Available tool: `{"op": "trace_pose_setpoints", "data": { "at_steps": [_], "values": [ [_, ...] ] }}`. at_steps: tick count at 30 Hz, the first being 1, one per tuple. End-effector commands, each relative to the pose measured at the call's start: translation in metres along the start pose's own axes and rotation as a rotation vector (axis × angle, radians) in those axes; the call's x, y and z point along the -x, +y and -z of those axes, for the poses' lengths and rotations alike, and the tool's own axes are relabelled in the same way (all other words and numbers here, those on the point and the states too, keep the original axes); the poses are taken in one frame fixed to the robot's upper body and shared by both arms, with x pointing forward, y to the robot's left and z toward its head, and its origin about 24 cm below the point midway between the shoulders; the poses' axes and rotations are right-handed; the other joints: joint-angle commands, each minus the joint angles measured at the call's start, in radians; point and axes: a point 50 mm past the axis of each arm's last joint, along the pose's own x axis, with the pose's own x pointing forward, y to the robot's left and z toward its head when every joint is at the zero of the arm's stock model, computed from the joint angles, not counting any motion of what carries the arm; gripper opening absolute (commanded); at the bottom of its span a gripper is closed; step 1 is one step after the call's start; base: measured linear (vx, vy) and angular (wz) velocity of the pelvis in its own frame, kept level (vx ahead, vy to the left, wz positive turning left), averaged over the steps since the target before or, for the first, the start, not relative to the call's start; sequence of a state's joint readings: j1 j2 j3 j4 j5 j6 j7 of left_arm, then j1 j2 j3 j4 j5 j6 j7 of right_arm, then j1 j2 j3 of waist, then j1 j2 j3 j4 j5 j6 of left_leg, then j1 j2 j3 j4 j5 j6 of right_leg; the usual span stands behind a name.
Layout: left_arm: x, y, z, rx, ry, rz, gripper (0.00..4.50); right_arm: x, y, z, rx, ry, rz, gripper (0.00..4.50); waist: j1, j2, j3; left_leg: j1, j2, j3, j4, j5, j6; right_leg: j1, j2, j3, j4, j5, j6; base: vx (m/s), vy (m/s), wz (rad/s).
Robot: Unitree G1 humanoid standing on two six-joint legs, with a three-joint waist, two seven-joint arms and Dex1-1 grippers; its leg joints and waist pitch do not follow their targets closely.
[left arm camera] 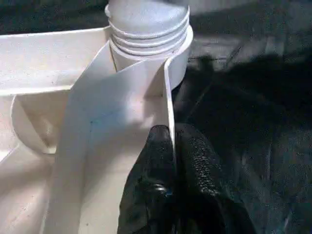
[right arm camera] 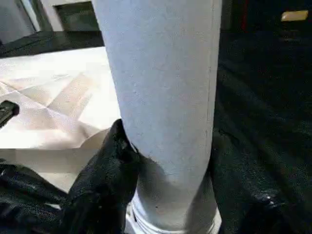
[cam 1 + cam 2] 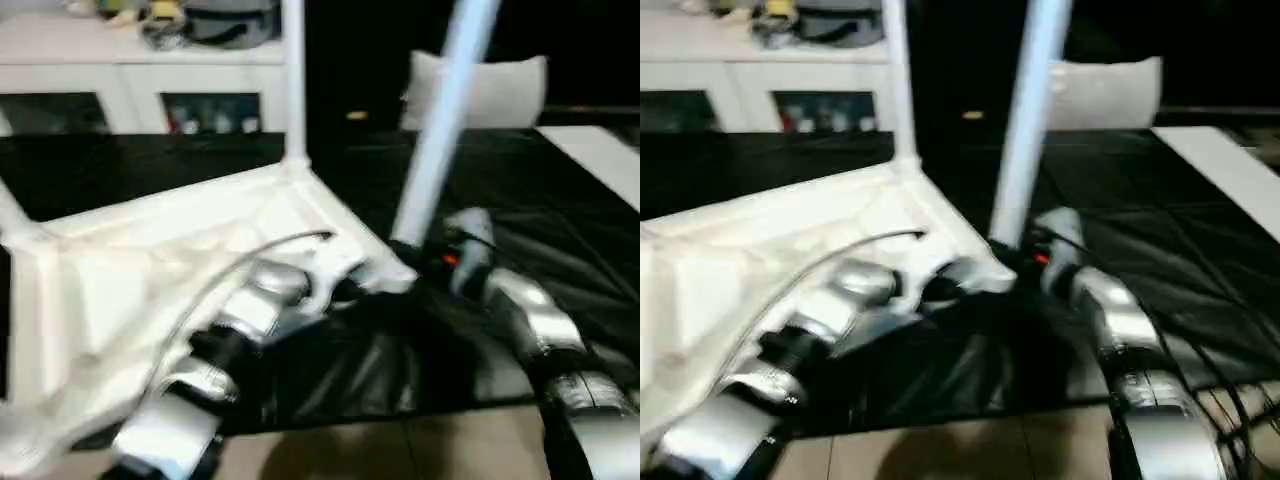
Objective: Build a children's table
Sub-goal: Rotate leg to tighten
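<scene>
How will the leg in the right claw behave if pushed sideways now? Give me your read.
The leg is a long, smooth tube, so it may slip or twist in the right claw. Standing tall with its threaded end at the corner socket, it would probably lever and tip. It looks stiff and hollow, likely light.

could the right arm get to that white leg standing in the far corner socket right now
Probably not right away: the right gripper is clamped on the near leg. The far leg stands apart behind it with open space around, so it would have to let go first.
</scene>
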State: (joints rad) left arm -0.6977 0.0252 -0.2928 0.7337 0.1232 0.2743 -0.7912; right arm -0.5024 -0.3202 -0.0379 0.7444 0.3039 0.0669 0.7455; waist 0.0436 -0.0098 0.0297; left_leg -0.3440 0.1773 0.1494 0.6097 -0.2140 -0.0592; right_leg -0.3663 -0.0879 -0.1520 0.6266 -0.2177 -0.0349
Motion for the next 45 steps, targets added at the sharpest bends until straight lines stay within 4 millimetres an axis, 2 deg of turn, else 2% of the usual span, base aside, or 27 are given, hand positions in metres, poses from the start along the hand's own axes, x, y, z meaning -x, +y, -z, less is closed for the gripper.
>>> {"op": "trace_pose_setpoints", "data": {
  "at_steps": [1, 2, 3, 4, 5, 7, 8, 9, 10, 11, 12, 14, 16, 17, 19, 20, 23, 24, 27, 28, 29, 32, 34, 35, 38, 42, 45],
  "values": [
    [-0.003, -0.009, -0.026, -0.092, -0.097, 0.072, 0.00, 0.007, 0.003, 0.030, -0.048, 0.163, 0.062, 2.69, 0.014, -0.004, -0.053, -0.019, 0.063, -0.022, -0.070, -0.074, 0.096, 0.049, -0.084, 0.077, -0.096, -0.172, -0.166, 0.000, 0.000, 0.00],
    [-0.002, -0.009, -0.026, -0.102, -0.096, 0.073, 0.00, 0.006, 0.005, 0.027, -0.041, 0.155, 0.052, 2.83, 0.021, -0.004, -0.054, -0.020, 0.056, -0.014, -0.064, -0.082, 0.106, 0.049, -0.088, 0.077, -0.099, -0.150, -0.181, 0.000, 0.000, 0.00],
    [-0.002, -0.009, -0.025, -0.107, -0.095, 0.074, 0.00, 0.005, 0.006, 0.026, -0.038, 0.152, 0.048, 2.98, 0.022, -0.006, -0.055, -0.024, 0.055, -0.013, -0.064, -0.080, 0.109, 0.052, -0.088, 0.076, -0.096, -0.147, -0.179, 0.000, 0.000, 0.00],
    [0.001, -0.006, -0.024, -0.124, -0.088, 0.069, 0.00, 0.005, 0.010, 0.019, -0.024, 0.132, 0.026, 3.07, 0.025, -0.003, -0.050, -0.024, 0.053, -0.011, -0.067, -0.084, 0.115, 0.050, -0.085, 0.072, -0.102, -0.174, -0.173, 0.000, 0.000, 0.00],
    [0.004, -0.004, -0.022, -0.149, -0.087, 0.073, 0.00, 0.007, 0.012, 0.015, -0.007, 0.118, 0.003, 3.11, 0.028, 0.001, -0.047, -0.019, 0.055, -0.010, -0.069, -0.110, 0.113, 0.045, -0.087, 0.073, -0.111, -0.223, -0.157, 0.000, 0.000, 0.00],
    [0.008, 0.000, -0.019, -0.177, -0.078, 0.068, 0.00, 0.012, 0.017, 0.007, 0.026, 0.099, -0.032, 3.28, 0.031, 0.001, -0.048, -0.015, 0.060, -0.011, -0.075, -0.130, 0.106, 0.046, -0.088, 0.074, -0.115, -0.249, -0.140, 0.000, 0.000, 0.00],
    [0.012, 0.002, -0.014, -0.204, -0.070, 0.095, 0.00, 0.021, 0.020, 0.000, 0.059, 0.092, -0.083, 3.41, 0.035, 0.001, -0.051, -0.014, 0.065, -0.012, -0.077, -0.120, 0.103, 0.046, -0.089, 0.075, -0.112, -0.223, -0.140, 0.000, 0.000, 0.00],
    [0.012, 0.002, -0.014, -0.204, -0.070, 0.095, 0.00, 0.021, 0.020, 0.000, 0.059, 0.092, -0.083, 3.41, 0.040, 0.002, -0.051, -0.015, 0.067, -0.012, -0.077, -0.102, 0.110, 0.048, -0.088, 0.079, -0.108, -0.179, -0.138, 0.000, 0.000, 0.00],
    [0.013, 0.002, -0.014, -0.208, -0.070, 0.098, 0.00, 0.022, 0.020, 0.000, 0.063, 0.092, -0.089, 3.54, 0.042, 0.003, -0.051, -0.013, 0.068, -0.012, -0.077, -0.102, 0.114, 0.044, -0.089, 0.079, -0.106, -0.166, -0.146, 0.000, 0.000, 0.00],
    [0.019, 0.001, -0.010, -0.254, -0.067, 0.157, 0.00, 0.033, 0.022, -0.008, 0.106, 0.098, -0.160, 3.54, 0.045, 0.000, -0.050, -0.015, 0.068, -0.011, -0.078, -0.103, 0.116, 0.045, -0.091, 0.078, -0.106, -0.159, -0.152, 0.000, 0.000, 0.00],
    [0.020, 0.001, -0.009, -0.259, -0.064, 0.169, 0.00, 0.035, 0.023, -0.010, 0.116, 0.101, -0.176, 3.67, 0.051, -0.001, -0.051, -0.016, 0.067, -0.012, -0.076, -0.095, 0.118, 0.049, -0.092, 0.080, -0.105, -0.146, -0.146, 0.000, 0.000, 0.00],
    [0.024, 0.000, -0.007, -0.294, -0.062, 0.219, 0.00, 0.043, 0.024, -0.015, 0.146, 0.112, -0.227, 3.91, 0.057, 0.002, -0.053, -0.018, 0.070, -0.011, -0.074, -0.057, 0.142, 0.045, -0.093, 0.081, -0.091, -0.061, -0.167, 0.000, 0.000, 0.00],
    [0.029, -0.001, -0.003, -0.321, -0.050, 0.276, 0.00, 0.050, 0.025, -0.022, 0.168, 0.126, -0.279, 3.99, 0.058, 0.001, -0.054, -0.017, 0.071, -0.010, -0.072, -0.056, 0.144, 0.046, -0.097, 0.081, -0.089, -0.050, -0.175, 0.000, 0.000, 0.00],
    [0.032, 0.000, -0.001, -0.345, -0.038, 0.300, 0.00, 0.054, 0.025, -0.025, 0.193, 0.140, -0.311, 4.22, 0.060, 0.003, -0.053, -0.017, 0.071, -0.009, -0.073, -0.058, 0.144, 0.046, -0.096, 0.081, -0.091, -0.054, -0.178, 0.000, 0.000, 0.00],
    [0.036, 0.001, 0.002, -0.375, -0.019, 0.333, 0.00, 0.061, 0.027, -0.029, 0.237, 0.184, -0.361, 4.36, 0.063, 0.003, -0.050, -0.014, 0.073, -0.008, -0.075, -0.075, 0.137, 0.044, -0.095, 0.082, -0.093, -0.078, -0.173, 0.000, 0.000, 0.00],
    [0.040, 0.002, 0.005, -0.407, 0.001, 0.381, 0.00, 0.069, 0.030, -0.029, 0.290, 0.247, -0.434, 4.36, 0.068, 0.001, -0.048, -0.013, 0.073, -0.007, -0.076, -0.089, 0.131, 0.043, -0.096, 0.083, -0.097, -0.101, -0.166, 0.000, 0.000, 0.00],
    [0.043, 0.001, 0.007, -0.429, 0.017, 0.429, 0.00, 0.073, 0.034, -0.029, 0.294, 0.278, -0.503, 4.36, 0.075, 0.000, -0.044, -0.015, 0.071, -0.005, -0.078, -0.121, 0.112, 0.045, -0.099, 0.083, -0.105, -0.173, -0.141, 0.000, 0.000, 0.00],
    [0.045, 0.000, 0.008, -0.440, 0.021, 0.466, 0.00, 0.074, 0.036, -0.031, 0.295, 0.281, -0.533, 4.09, 0.075, -0.001, -0.044, -0.015, 0.070, -0.005, -0.079, -0.128, 0.108, 0.044, -0.098, 0.081, -0.108, -0.194, -0.133, 0.000, 0.000, 0.00],
    [0.048, -0.003, 0.008, -0.455, 0.022, 0.526, 0.00, 0.074, 0.039, -0.034, 0.287, 0.283, -0.576, 4.02, 0.077, 0.002, -0.045, -0.012, 0.074, -0.007, -0.080, -0.124, 0.102, 0.041, -0.098, 0.082, -0.106, -0.190, -0.136, 0.000, 0.000, 0.00],
    [0.050, -0.004, 0.008, -0.469, 0.028, 0.558, 0.00, 0.074, 0.040, -0.035, 0.277, 0.283, -0.598, 3.86, 0.078, 0.002, -0.047, -0.013, 0.076, -0.007, -0.080, -0.117, 0.101, 0.041, -0.097, 0.083, -0.101, -0.164, -0.144, 0.000, 0.000, 0.00],
    [0.052, -0.006, 0.008, -0.496, 0.041, 0.602, 0.00, 0.073, 0.040, -0.035, 0.264, 0.293, -0.633, 3.69, 0.080, -0.004, -0.047, -0.012, 0.078, -0.007, -0.080, -0.113, 0.103, 0.041, -0.099, 0.084, -0.099, -0.149, -0.151, 0.000, 0.000, 0.00],
    [0.053, -0.007, 0.010, -0.512, 0.053, 0.619, 0.00, 0.069, 0.036, -0.033, 0.248, 0.310, -0.654, 3.57, 0.083, 0.001, -0.048, -0.012, 0.076, -0.004, -0.078, -0.108, 0.103, 0.040, -0.100, 0.082, -0.095, -0.136, -0.169, 0.000, 0.000, 0.00],
    [0.053, -0.007, 0.010, -0.517, 0.056, 0.624, 0.00, 0.068, 0.033, -0.031, 0.241, 0.319, -0.661, 3.26, 0.087, 0.000, -0.048, -0.013, 0.074, -0.002, -0.077, -0.104, 0.096, 0.040, -0.100, 0.083, -0.095, -0.144, -0.170, 0.000, 0.000, 0.00],
    [0.053, -0.007, 0.010, -0.520, 0.058, 0.630, 0.00, 0.067, 0.031, -0.028, 0.227, 0.333, -0.675, 3.13, 0.093, 0.001, -0.048, -0.008, 0.077, -0.001, -0.076, -0.101, 0.096, 0.037, -0.099, 0.085, -0.096, -0.134, -0.169, 0.000, 0.000, 0.00],
    [0.054, -0.008, 0.011, -0.521, 0.056, 0.636, 0.00, 0.067, 0.029, -0.022, 0.207, 0.344, -0.687, 2.97, 0.093, -0.001, -0.049, -0.012, 0.078, -0.002, -0.077, -0.098, 0.094, 0.041, -0.100, 0.083, -0.092, -0.127, -0.170, 0.000, 0.000, 0.00],
    [0.054, -0.009, 0.011, -0.511, 0.044, 0.642, 0.00, 0.053, 0.014, 0.000, 0.159, 0.362, -0.662, 2.67, 0.088, -0.004, -0.050, -0.016, 0.069, 0.003, -0.075, -0.109, 0.084, 0.041, -0.099, 0.079, -0.098, -0.168, -0.168, 0.000, 0.000, 0.00],
    [0.054, -0.009, 0.011, -0.499, 0.034, 0.646, 0.00, 0.047, 0.012, 0.006, 0.133, 0.357, -0.658, 2.37, 0.079, -0.003, -0.046, -0.014, 0.070, 0.002, -0.077, -0.134, 0.074, 0.039, -0.097, 0.077, -0.105, -0.239, -0.154, 0.000, 0.000, 0.00]
  ]
}}
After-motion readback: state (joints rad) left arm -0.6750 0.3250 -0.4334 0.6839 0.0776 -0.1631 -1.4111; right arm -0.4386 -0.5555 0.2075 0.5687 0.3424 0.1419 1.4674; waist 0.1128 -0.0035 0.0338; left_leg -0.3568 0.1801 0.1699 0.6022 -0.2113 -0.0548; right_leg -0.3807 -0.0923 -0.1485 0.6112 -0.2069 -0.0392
